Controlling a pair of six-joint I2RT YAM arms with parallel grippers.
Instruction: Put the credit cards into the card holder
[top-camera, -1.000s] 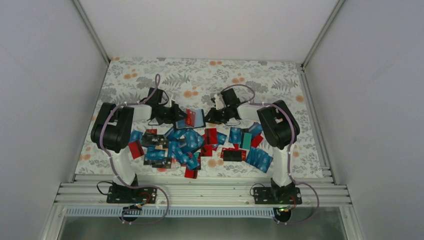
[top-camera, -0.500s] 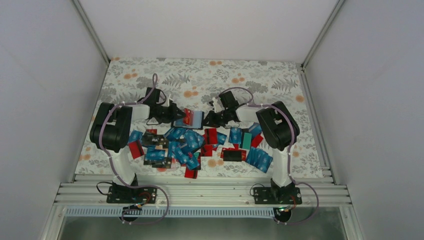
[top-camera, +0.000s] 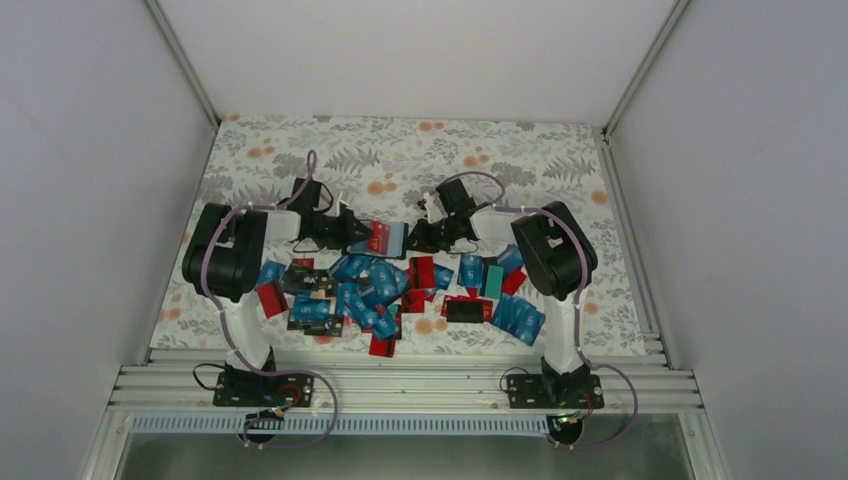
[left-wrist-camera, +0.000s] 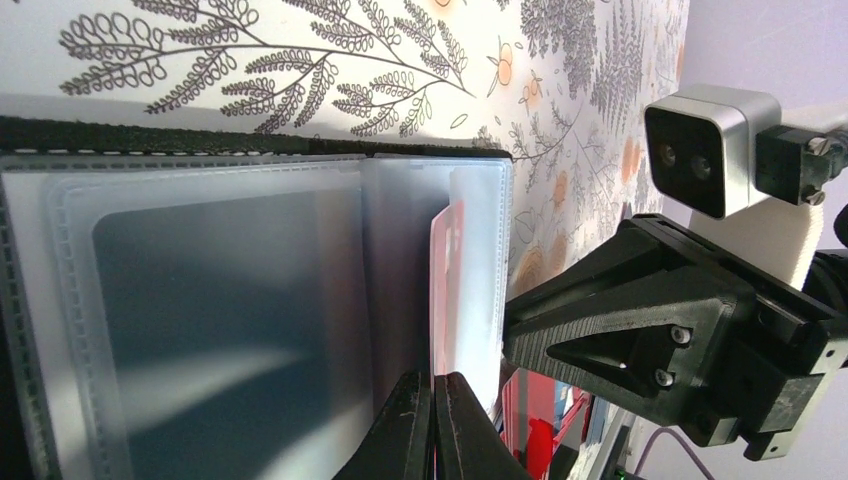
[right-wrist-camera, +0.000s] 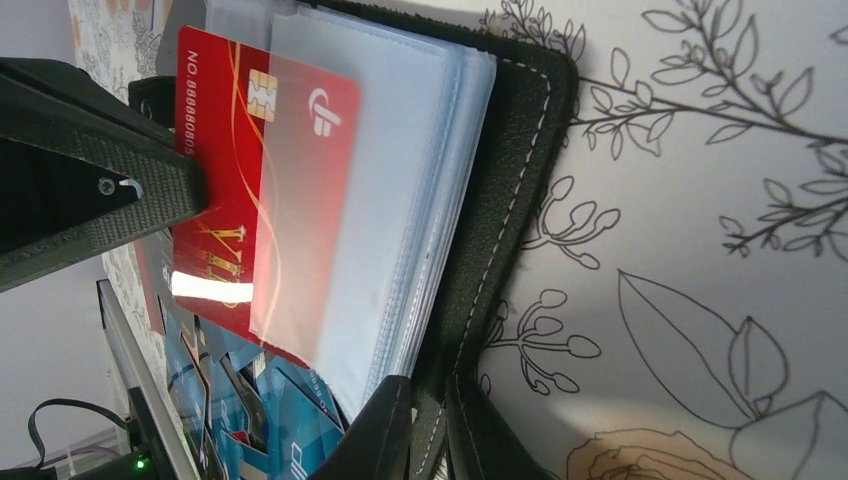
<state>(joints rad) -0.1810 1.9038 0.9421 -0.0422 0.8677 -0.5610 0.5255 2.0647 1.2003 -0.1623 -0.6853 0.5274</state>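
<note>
Built as two arms, left arm (top-camera: 225, 262) and right arm (top-camera: 553, 255), with bulky black joints over white links. Strung with mauve cables (top-camera: 312, 165) along each. Tipped with a matte black, angular right end effector (left-wrist-camera: 510, 330) bearing small silver screws, under a silver-faced wrist camera (left-wrist-camera: 710, 150)

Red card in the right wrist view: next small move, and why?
Probably slide the red card deeper into the clear sleeve with the left gripper, which pinches its edge. Roughly half the card sits outside the sleeve, and the right gripper is shut on the cover of the card holder, bracing it.
</note>
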